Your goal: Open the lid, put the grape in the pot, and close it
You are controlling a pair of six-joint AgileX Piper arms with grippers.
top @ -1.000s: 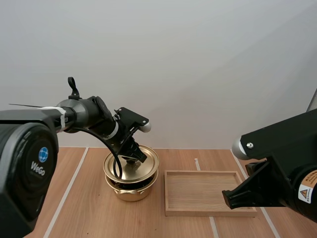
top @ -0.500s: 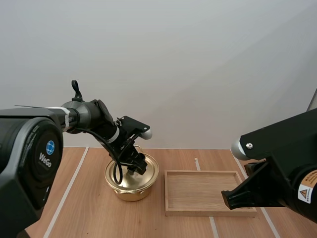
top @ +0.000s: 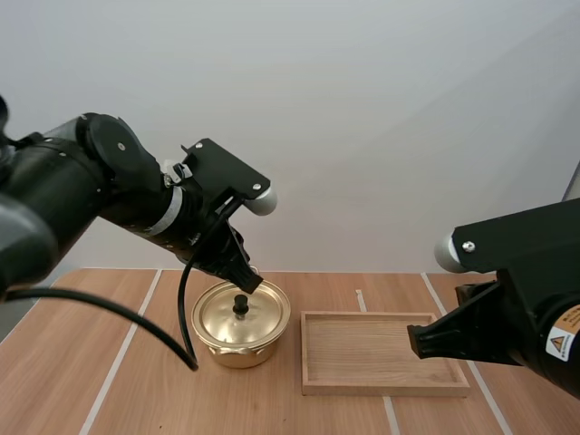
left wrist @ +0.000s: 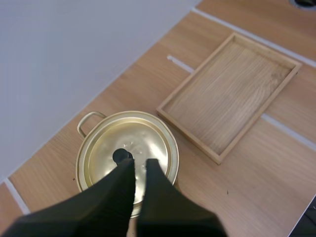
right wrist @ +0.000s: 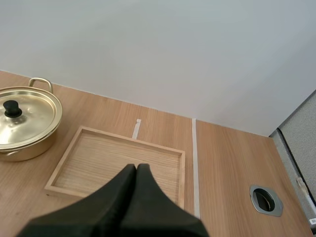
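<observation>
Your left gripper (left wrist: 139,164) hangs over the pot (top: 237,352) beside the tray (top: 385,388); its fingers stand slightly apart, gripping nothing, and hide part of the lid (left wrist: 133,140); the lid sits on, concealing the pot's inside; your right gripper (right wrist: 136,169) is pressed together.

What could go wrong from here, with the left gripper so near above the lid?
1. The left gripper hangs just above the lid, fingers slightly apart beside the black knob; a sideways move might catch the knob and shift the lid on the pot.
2. The pot stands close to the wooden tray; if dragged, it could bump the tray's rim.
3. The lid hides the pot's inside, so its contents cannot be checked.
</observation>
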